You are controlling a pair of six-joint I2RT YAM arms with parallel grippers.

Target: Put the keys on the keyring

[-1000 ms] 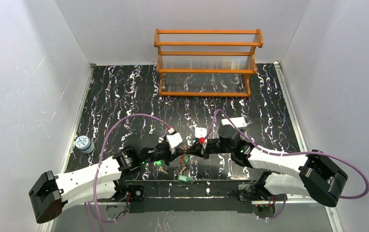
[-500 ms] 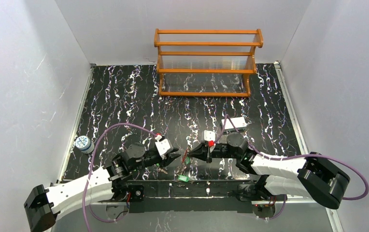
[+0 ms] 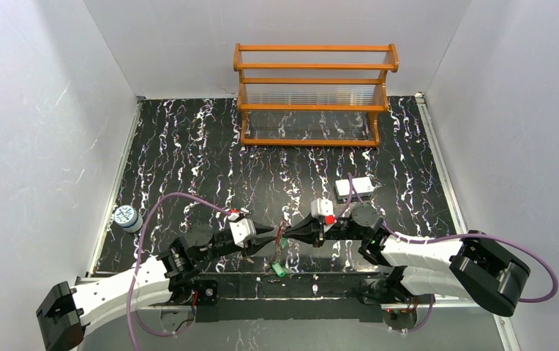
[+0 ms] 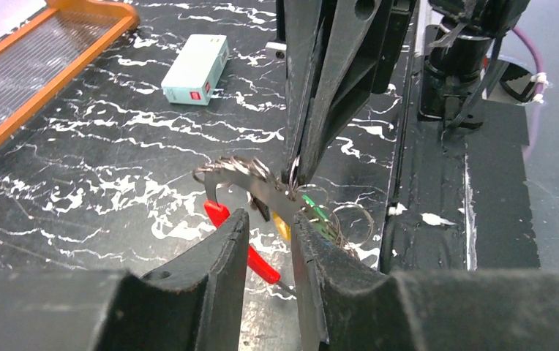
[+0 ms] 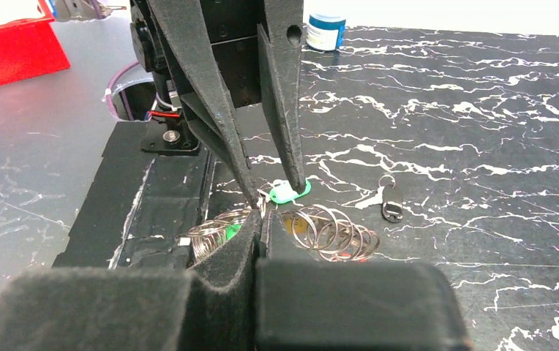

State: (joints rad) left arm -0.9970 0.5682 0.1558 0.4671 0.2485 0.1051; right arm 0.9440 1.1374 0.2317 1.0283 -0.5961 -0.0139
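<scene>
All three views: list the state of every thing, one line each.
Left fingers: open, holding nothing.
Right fingers: shut on red keyring with metal rings.
Green-headed metal key: lying loose, off the keyring.
White rectangular box: lying flat.
Blue-lidded jar: upright, lid on.
Orange wooden rack: standing upright.

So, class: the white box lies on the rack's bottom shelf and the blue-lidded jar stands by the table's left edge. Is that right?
Not on a shelf: the white box lies on the table, in front of the rack and apart from it, as the top external view shows. The blue-lidded jar does stand by the table's left edge.
</scene>
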